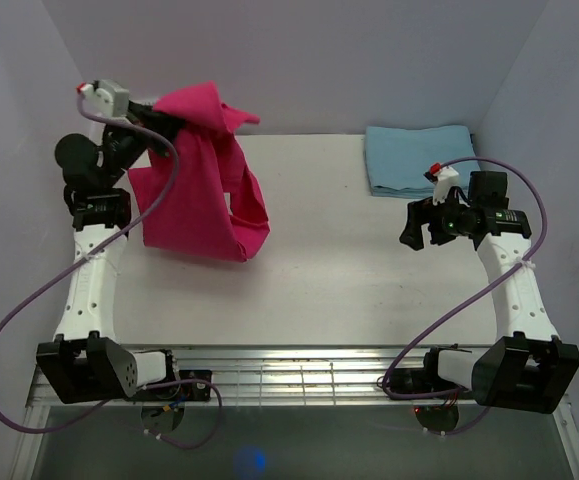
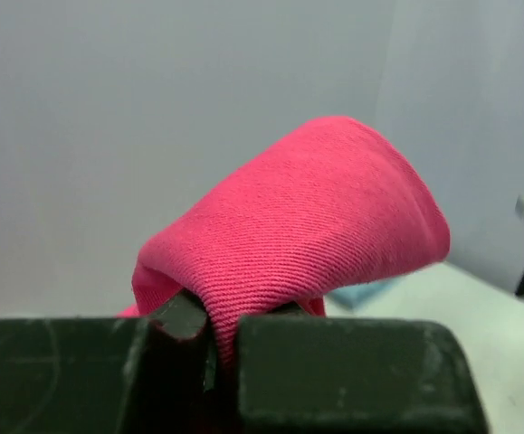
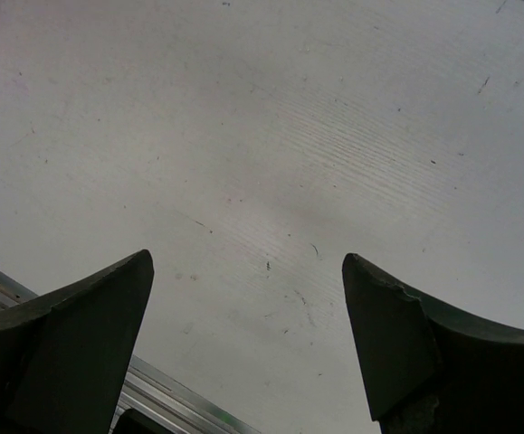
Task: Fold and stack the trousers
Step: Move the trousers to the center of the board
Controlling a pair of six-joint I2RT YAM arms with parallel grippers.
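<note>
The left tool is clenched on a bunched fold of the trousers, which hang at the far left of the surface. The right tool is released and empty. Risk: with only this one-point grip, the fabric may slip out or settle twisted.

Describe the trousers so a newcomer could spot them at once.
On the white table, look to the far left, where the left gripper is raised. The trousers hang from it, bright magenta-pink, unlike the light blue folded cloth lying flat at far right.
</note>
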